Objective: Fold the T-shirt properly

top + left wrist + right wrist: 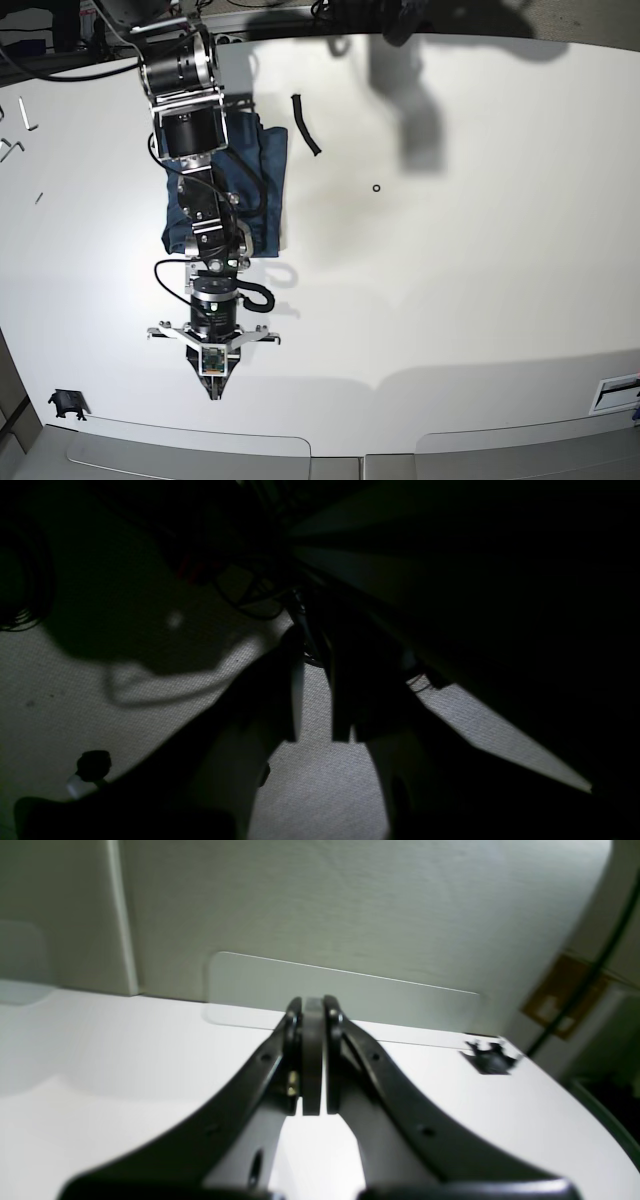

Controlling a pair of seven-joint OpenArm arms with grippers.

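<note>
The dark navy T-shirt (268, 170) lies folded into a compact rectangle at the table's back left, partly hidden under my right arm. My right gripper (212, 388) is well in front of the shirt, near the table's front edge and pointing at it. In the right wrist view this gripper (312, 1007) is shut with nothing in it. The left wrist view is very dark. In it my left gripper (312, 635) hangs over carpeted floor beside the table, with a narrow gap between its fingers and nothing held. The shirt does not show in either wrist view.
The white table (480, 280) holds a short black strip (305, 123) right of the shirt and a small black ring (375, 187). A black clip (66, 403) sits at the front left corner and also shows in the right wrist view (490, 1056). The left arm's dark shape (400, 20) is at the back edge.
</note>
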